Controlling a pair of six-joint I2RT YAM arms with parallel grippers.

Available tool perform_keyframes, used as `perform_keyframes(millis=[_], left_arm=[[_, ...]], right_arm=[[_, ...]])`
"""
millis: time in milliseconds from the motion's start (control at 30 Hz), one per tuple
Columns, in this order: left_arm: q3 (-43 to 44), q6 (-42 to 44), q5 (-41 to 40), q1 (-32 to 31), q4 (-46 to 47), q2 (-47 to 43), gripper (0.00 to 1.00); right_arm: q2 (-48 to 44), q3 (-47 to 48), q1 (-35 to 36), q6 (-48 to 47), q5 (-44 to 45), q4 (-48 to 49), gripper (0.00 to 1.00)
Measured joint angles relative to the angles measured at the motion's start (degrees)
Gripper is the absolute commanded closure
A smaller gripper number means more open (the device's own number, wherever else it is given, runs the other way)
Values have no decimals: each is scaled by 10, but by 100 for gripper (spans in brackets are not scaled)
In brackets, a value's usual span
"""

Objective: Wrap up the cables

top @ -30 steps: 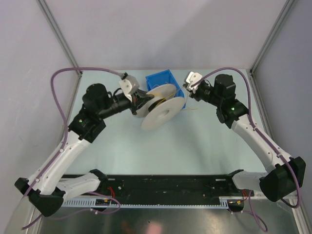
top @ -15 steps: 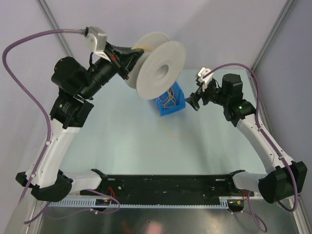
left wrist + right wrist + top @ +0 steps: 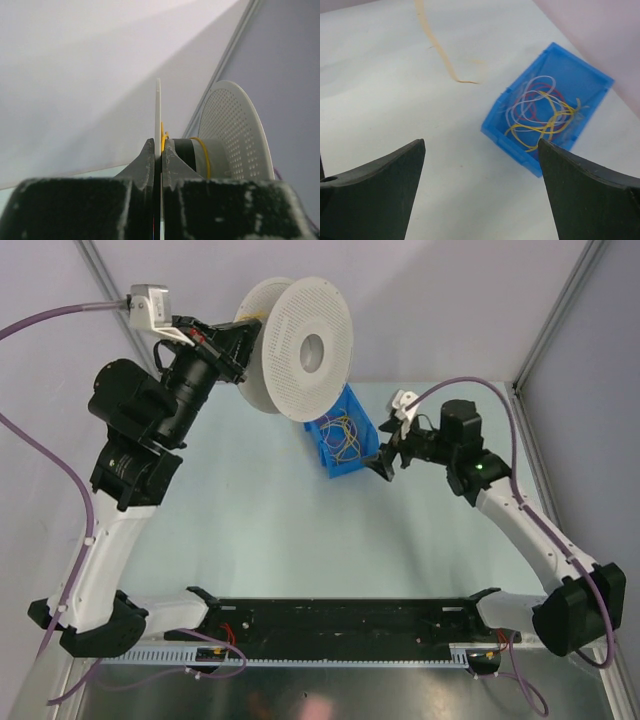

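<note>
Cables [image 3: 542, 112] of yellow, white and reddish colour are seen in a loose tangle inside a blue bin [image 3: 510, 145], which is set on the table [image 3: 395, 100] toward the far edge, a little right of the middle. One further strand, the cream cable [image 3: 440, 50], hangs in the air apart from the bin, running away from the right wrist camera and ending in a small hook near the bin's corner. A yellow strand [image 3: 202, 152] is wound around the grey and black hub of a white spool [image 3: 305, 340], whose flanges are perforated with fine holes. The spool is held high above the far left part of the table by the left gripper [image 3: 240, 345]. In the left wrist view its jaws are seen clenched on the near flange, which is pinched edge-on between the two dark fingers [image 3: 145, 162], while the far flange is shown tilted off to the right. The right gripper [image 3: 383, 462] is placed just beside the bin on the side facing the right edge of the table, and it is pointed toward the bin. Its jaws are spread wide and released, with nothing between them, and the bin and its tangle are framed in the gap in the right wrist view. It appears to be kept well off the surface
</note>
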Motion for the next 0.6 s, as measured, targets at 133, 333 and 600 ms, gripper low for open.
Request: perform_keyframes(millis=[133, 333, 600], left_arm=[[-8, -19, -38, 0, -1, -7, 100], [-20, -43, -64, 0, -1, -14, 100], [-21, -80, -63, 0, -2, -14, 100]], right_arm=[[28, -28, 49, 8, 16, 59, 1], [82, -56, 110, 16, 66, 203, 1], [165, -57, 151, -14, 121, 375, 32]])
